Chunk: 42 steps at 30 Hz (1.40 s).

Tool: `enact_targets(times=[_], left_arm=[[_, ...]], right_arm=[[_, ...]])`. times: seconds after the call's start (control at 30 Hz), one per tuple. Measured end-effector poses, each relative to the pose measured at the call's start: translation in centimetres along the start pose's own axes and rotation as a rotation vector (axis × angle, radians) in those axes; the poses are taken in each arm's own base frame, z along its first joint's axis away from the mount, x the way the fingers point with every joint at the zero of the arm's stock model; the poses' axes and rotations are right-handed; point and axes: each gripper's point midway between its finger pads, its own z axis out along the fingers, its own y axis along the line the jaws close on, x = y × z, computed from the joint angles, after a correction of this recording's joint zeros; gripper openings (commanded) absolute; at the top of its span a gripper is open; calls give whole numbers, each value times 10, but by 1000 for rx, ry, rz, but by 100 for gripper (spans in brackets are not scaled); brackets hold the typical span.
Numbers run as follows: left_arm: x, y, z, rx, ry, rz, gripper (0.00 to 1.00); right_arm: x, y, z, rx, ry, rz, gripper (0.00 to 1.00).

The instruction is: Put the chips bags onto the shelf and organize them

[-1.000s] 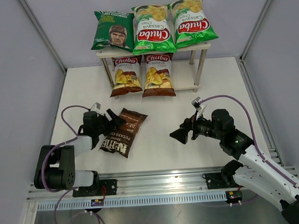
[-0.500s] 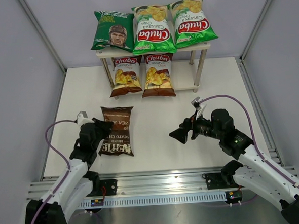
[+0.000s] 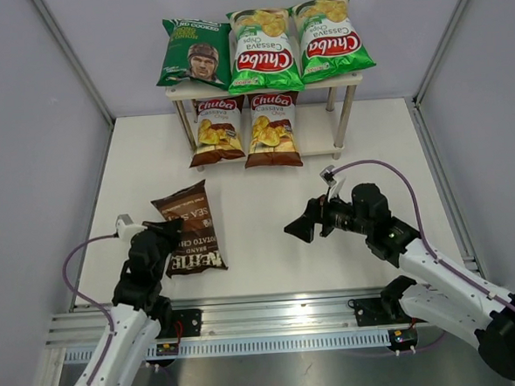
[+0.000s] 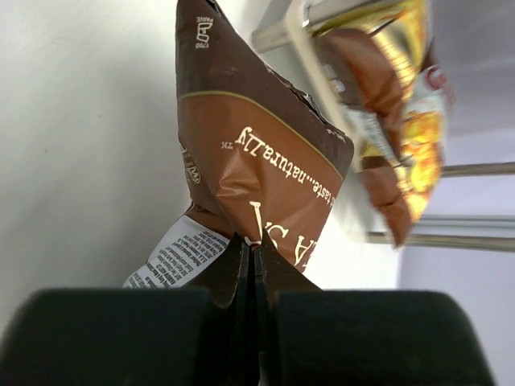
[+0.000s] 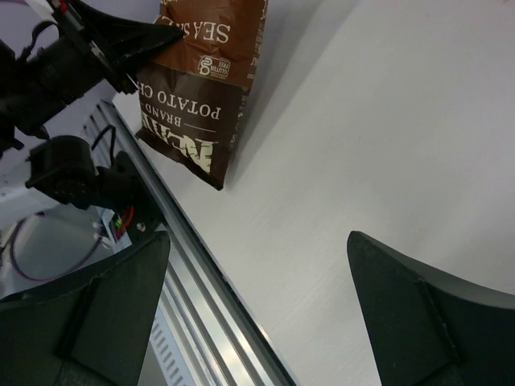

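The dark brown Kettle chips bag (image 3: 188,232) is held tilted up over the table at the front left, and my left gripper (image 3: 166,228) is shut on its left edge. In the left wrist view the jaws (image 4: 251,251) pinch a fold of this bag (image 4: 257,153). My right gripper (image 3: 296,228) hangs open right of the bag, nothing between its fingers (image 5: 257,237); its view shows the Kettle bag (image 5: 201,96) ahead. On the shelf (image 3: 323,145), the top holds a dark green bag (image 3: 195,52) and two bright green Chuba bags (image 3: 264,48). Two brown-and-white Chuba bags (image 3: 219,130) lean on the lower tier.
A metal rail (image 3: 274,313) with both arm bases runs along the table's near edge. Grey walls with slanted frame bars (image 3: 70,56) close in the left, right and back. The lower shelf's right third (image 3: 324,141) shows bare board.
My left gripper closed on the Kettle bag's edge and drew back leftward, turning and lifting the bag with it. My right gripper shifted slightly left, still open.
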Motion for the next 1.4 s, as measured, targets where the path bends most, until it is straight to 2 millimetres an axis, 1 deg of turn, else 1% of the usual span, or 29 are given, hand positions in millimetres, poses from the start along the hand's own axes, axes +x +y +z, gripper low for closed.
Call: enact_targets(times=[0.07,0.2,0.27,0.33,0.4,0.5,0.57,0.63,0.73,0.83,0.9,1.0,1.1,1.17,1.23,1.4], left_arm=[[-6,-7,-7,33,-22,-46,0],[-27,-35,-28,158,-92,-168,0],[-38,-49,-38,209,-117,-220,0],[-48,-64,-48,257,-137,-272,0],[-57,-77,-56,298,-150,-325,0],[-67,-94,-64,354,-154,-408,0],[-71,-103,-69,387,-149,-465,0],[-75,-112,-72,413,-140,-507,0],[-81,-130,-79,466,-117,-575,0],[-86,-143,-85,516,-100,-628,0],[-89,-149,-89,544,-94,-655,0],[-92,-155,-93,572,-84,-691,0],[-93,-159,-95,579,-65,-717,0],[-91,-162,-96,583,-47,-730,0],[-90,-164,-97,588,-29,-739,0],[-91,-170,-101,606,-12,-751,0]], right_arm=[[1,1,8,-24,-6,46,99],[4,2,27,-65,-24,197,99],[8,7,38,-77,-35,275,99],[13,18,48,-97,-47,332,99],[14,34,55,-124,-73,364,99],[10,61,67,-177,-138,382,99],[7,74,73,-201,-181,378,99],[1,83,80,-212,-220,377,100],[-8,97,95,-237,-286,364,99],[-12,112,107,-259,-331,329,99],[-15,124,114,-274,-356,291,99],[-27,145,118,-313,-407,229,99],[-39,159,122,-341,-456,181,99],[-45,164,129,-346,-475,164,100],[-47,166,140,-346,-488,149,100],[-37,165,168,-348,-479,126,99]])
